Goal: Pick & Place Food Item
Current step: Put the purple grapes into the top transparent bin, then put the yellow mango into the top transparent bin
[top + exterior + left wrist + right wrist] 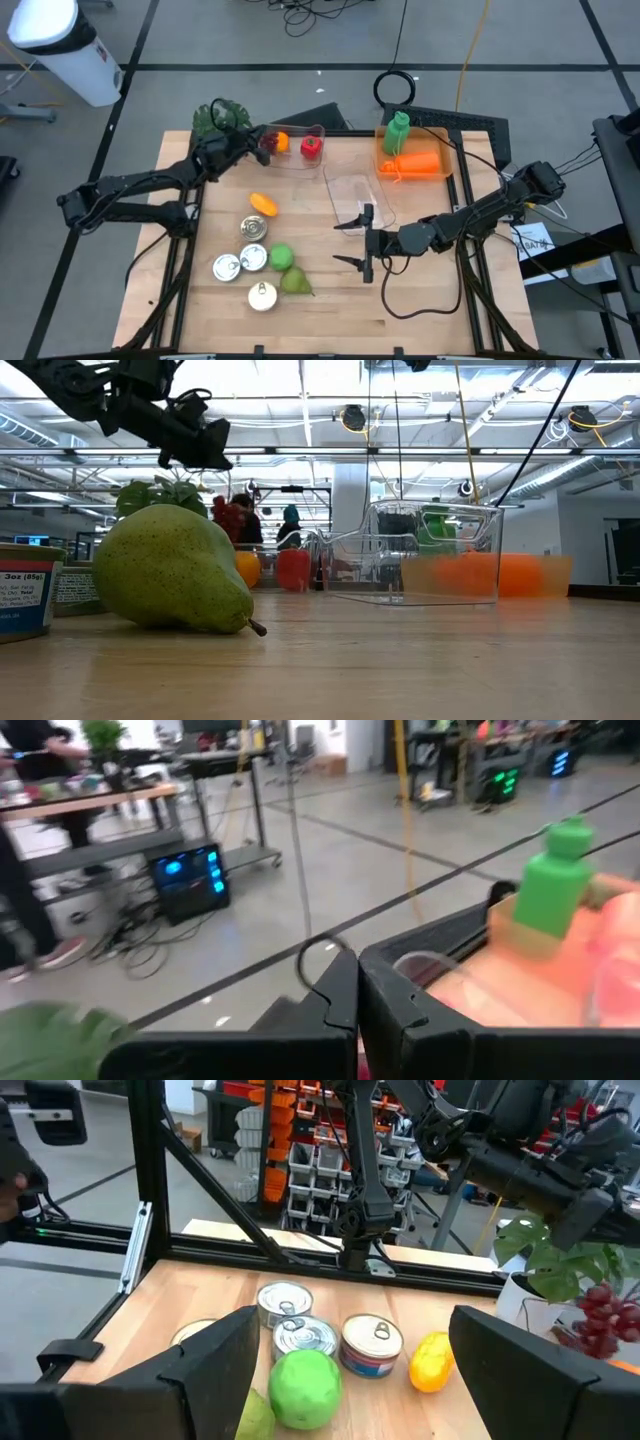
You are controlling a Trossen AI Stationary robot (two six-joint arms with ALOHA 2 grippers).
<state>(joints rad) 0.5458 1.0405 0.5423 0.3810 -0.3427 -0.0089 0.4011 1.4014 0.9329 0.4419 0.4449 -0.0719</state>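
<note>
**Holding grapes over the far tub, left arm; right arm idle and open**

Starting at the left gripper: the jaws were drawn almost together, with only a thin slit showing in the left wrist view. A bunch of dark red grapes sat right at the fingertips. In the low view the bunch hung with its long axis downward, higher than the other fruit, so I judged it pinched by the stem rather than resting. It lay over the near end of the clear tub, so the drop point was straight below the jaws.

The right gripper was spread wide and high over the table, holding nothing. It faced the green apple, and was well apart from the grapes. The left arm was far nearer.

Count:
- In the tub: one small orange fruit and one red fruit
- Loose on the table: four cans, one apple, one pear, one yellow fruit
- One empty clear tub
- One orange bin holding one green bottle
</note>
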